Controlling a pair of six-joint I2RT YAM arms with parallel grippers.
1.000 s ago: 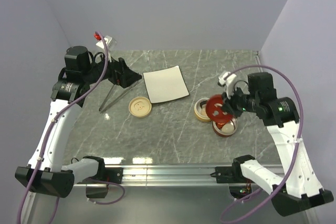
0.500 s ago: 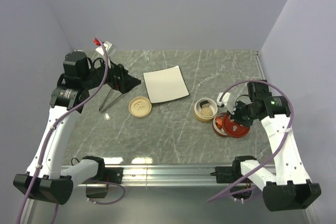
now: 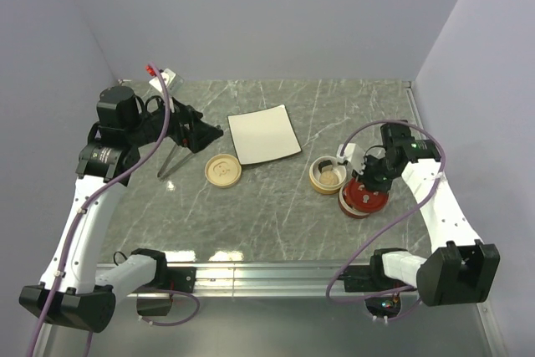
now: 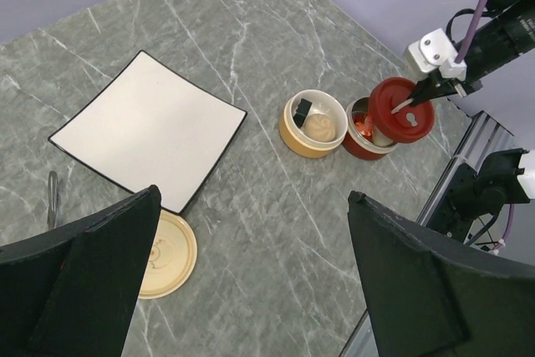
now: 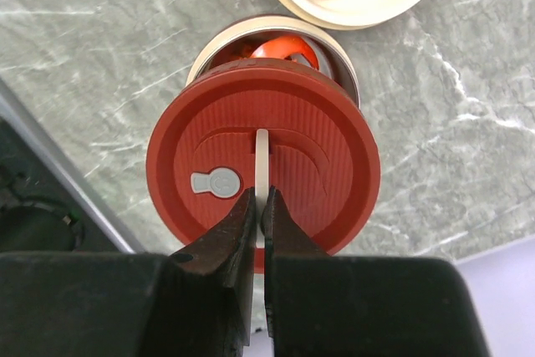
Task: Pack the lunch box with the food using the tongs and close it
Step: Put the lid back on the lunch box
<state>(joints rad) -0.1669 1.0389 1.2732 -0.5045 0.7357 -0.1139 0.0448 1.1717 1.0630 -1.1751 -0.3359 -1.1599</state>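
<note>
The lunch box is two round bowls. The tan bowl (image 3: pixel 317 180) holds a beige ball (image 4: pixel 319 129) and a dark sushi roll (image 4: pixel 302 109). My right gripper (image 5: pixel 260 198) is shut on the white tab of the red lid (image 5: pixel 309 148), which is held off-centre over the red bowl (image 5: pixel 344 73). A red-orange shrimp (image 5: pixel 280 46) shows past the lid's far edge. My left gripper (image 4: pixel 255 194) hangs open high above the table with nothing in it. Below its arm, the silver tongs (image 3: pixel 173 159) lie on the table left of the tan lid (image 3: pixel 223 170).
A white square plate (image 3: pixel 264 134) with nothing on it lies at the back centre. The metal rail (image 3: pixel 267 272) runs along the near table edge. Grey walls close in the left, back and right sides.
My right arm has swung the red lid down from a tilted, raised pose to just above the red bowl. The left arm has hardly moved.
</note>
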